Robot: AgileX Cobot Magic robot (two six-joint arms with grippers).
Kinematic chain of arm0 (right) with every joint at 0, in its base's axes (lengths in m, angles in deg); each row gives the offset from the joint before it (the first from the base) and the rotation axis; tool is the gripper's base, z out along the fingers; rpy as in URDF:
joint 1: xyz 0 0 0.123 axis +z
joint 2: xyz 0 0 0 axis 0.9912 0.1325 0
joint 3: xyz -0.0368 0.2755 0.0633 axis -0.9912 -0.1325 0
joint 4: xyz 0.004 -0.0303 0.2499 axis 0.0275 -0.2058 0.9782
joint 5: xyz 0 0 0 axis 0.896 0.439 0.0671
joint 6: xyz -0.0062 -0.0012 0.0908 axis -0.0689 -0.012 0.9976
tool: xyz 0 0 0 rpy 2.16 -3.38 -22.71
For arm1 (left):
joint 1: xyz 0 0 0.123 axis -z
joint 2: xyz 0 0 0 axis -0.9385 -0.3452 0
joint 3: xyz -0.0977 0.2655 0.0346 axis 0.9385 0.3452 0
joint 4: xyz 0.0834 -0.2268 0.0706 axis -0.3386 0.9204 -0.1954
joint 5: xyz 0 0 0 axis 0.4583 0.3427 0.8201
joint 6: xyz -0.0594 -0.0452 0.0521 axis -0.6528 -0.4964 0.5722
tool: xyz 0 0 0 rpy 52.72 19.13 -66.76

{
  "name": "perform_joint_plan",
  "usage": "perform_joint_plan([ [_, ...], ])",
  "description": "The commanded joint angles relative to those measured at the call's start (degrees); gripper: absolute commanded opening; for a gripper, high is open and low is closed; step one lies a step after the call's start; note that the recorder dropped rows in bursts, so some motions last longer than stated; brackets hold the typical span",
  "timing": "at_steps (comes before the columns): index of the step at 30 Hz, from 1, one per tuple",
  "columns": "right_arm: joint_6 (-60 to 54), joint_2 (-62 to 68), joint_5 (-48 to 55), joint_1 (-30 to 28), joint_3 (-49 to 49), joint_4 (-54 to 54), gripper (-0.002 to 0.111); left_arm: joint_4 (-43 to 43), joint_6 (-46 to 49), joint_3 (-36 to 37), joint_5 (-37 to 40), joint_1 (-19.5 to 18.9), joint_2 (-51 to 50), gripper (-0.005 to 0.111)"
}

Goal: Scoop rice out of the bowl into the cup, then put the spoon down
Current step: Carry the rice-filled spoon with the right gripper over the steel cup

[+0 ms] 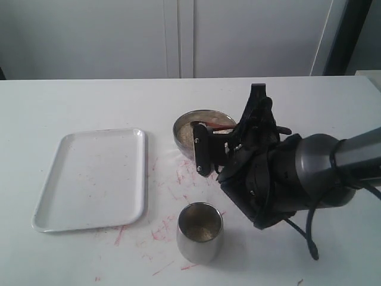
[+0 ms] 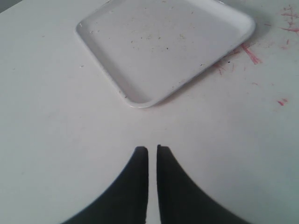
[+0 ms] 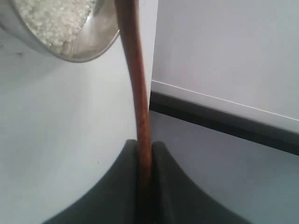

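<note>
The right end effector (image 3: 145, 142) is clamping the spoon (image 3: 134, 70), its tip held above the rice (image 3: 56, 18) in the bowl (image 3: 100, 39); the left end effector (image 2: 152, 150) is sitting narrow and empty. The slim handle could be twisting in that grip on the way over, spilling grains on the surface (image 1: 71, 101) short of the cup (image 1: 200, 239)

Tray (image 1: 89, 179) left; bowl (image 1: 205, 112) behind cup (image 1: 196, 250); rice (image 3: 56, 21) in bowl.
</note>
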Motion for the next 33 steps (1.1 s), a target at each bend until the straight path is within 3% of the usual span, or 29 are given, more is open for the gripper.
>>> perform_joint_plan([
  [1,0.75,-3.34,0.34,2.6,-2.43,-0.51,0.0,0.0,-0.33,0.53,1.91,0.12,0.17,0.014],
  [17,1.52,-10.06,11.47,12.36,-10.75,-0.51,0.0,0.0,-0.33,0.53,1.91,0.12,0.17,0.014],
  [33,5.31,-19.53,11.95,23.21,-21.23,2.51,0.0,0.0,-0.33,0.53,1.91,0.12,0.17,0.014],
])
